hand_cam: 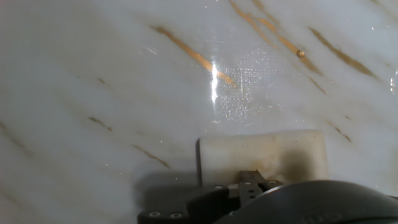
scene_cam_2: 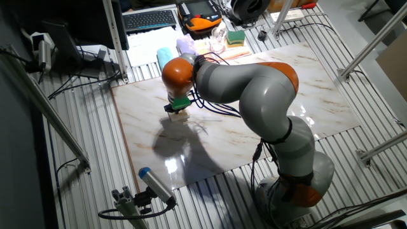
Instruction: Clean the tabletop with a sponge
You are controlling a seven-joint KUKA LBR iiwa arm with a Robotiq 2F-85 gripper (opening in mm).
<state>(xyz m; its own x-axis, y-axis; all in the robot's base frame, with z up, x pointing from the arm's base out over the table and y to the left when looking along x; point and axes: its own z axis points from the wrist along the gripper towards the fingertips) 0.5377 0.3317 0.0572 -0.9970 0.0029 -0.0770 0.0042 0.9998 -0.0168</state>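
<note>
— Where is the sponge point(scene_cam_2: 180, 116) in this shot?

— Pressed flat on the marble-look table point(scene_cam_2: 286, 83), toward its left half, directly under the claw point(scene_cam_2: 179, 108). The hand view shows the same cream block point(hand_cam: 264, 155) lying on the glossy slab point(hand_cam: 93, 74), its near edge tucked beneath the dark claw point(hand_cam: 249, 183).

— Is the claw clamped on it?

— It appears closed on the sponge: the block sits right at the fingertips with no gap visible, though the fingers themselves are mostly hidden by the hand's housing.

— Anything else on the slab?

— One small brown speck point(hand_cam: 301, 53) lies well beyond the sponge, on a tan vein. Past the far edge, a green-and-yellow sponge point(scene_cam_2: 236, 37) and folded cloths point(scene_cam_2: 184, 46) rest on the ribbed grey surface point(scene_cam_2: 76, 165).
</note>
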